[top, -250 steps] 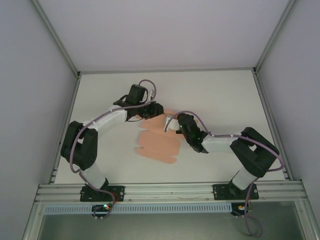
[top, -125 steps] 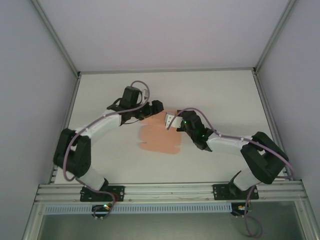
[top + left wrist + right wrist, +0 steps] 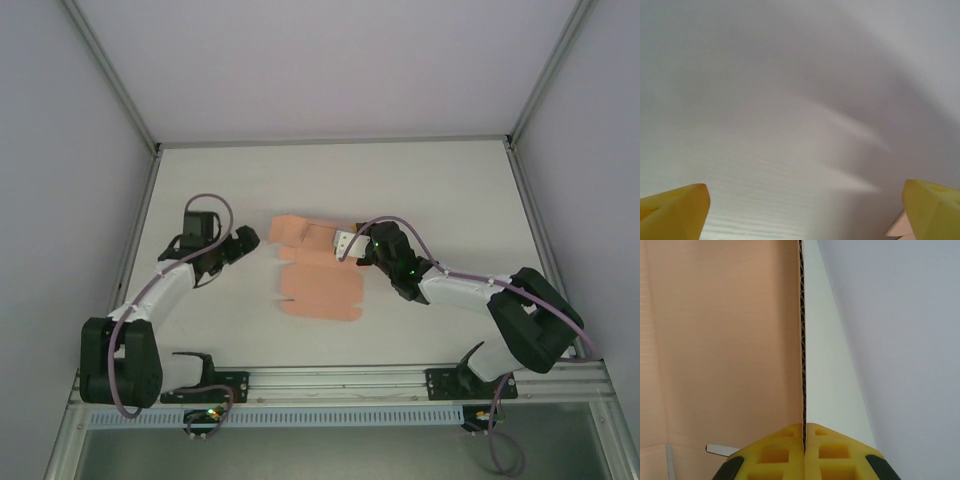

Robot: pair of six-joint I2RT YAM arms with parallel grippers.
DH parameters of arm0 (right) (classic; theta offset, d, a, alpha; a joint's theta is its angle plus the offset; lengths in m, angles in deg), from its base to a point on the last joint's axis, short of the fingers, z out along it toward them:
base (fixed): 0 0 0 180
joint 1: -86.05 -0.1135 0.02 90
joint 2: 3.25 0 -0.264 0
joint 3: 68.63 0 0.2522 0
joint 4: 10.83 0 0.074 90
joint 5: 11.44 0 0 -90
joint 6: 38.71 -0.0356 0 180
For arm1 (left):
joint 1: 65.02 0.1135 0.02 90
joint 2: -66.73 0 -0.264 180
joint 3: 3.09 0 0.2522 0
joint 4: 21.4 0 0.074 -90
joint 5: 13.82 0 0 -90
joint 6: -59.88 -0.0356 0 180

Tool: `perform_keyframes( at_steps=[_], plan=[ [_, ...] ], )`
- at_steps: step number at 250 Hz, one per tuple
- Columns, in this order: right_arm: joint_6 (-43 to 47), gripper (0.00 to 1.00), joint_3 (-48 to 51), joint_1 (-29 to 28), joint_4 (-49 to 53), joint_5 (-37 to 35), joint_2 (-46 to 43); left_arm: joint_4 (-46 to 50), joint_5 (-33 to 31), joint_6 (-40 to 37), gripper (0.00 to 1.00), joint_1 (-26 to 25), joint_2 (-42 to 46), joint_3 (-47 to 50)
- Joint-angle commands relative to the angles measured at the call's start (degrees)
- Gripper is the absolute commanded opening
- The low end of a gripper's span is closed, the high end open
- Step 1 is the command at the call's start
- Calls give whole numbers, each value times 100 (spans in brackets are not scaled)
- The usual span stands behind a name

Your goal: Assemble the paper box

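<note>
Reaching inward from the right, your right hand (image 3: 349, 243) pinches a raised flap of the paper box (image 3: 320, 292), which lies mid-way across the tabletop (image 3: 450, 190). Your left hand (image 3: 240, 242), spread wide and holding nothing, sits apart to the card's left, elbow folded back.

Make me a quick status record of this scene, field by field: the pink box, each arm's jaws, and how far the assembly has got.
paper box: pink die-cut sheet, lying mostly flat mid-table
right gripper: jaws shut on the paper box, pinching a card edge at its right side
left gripper: jaws wide open, empty, to the left of the sheet and apart from it
assembly: not yet a box; no closed walls visible
</note>
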Motion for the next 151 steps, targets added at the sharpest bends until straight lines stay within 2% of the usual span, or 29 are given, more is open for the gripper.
perform_keyframes(
  at_steps=[1,35,86,151],
  plan=[
    [-36,0,-355,28,216,181,-145,-664,504,-233,93,-30,-24,273],
    [73,0,-472,62,338,428,-129,-1770,778,118,88,-239,-316,692],
    [-177,0,-583,63,477,560,-112,-2401,947,71,84,-577,-767,649],
    [-201,0,-722,80,561,406,143,-4502,1545,475,79,-919,-1317,1114]
  ],
)
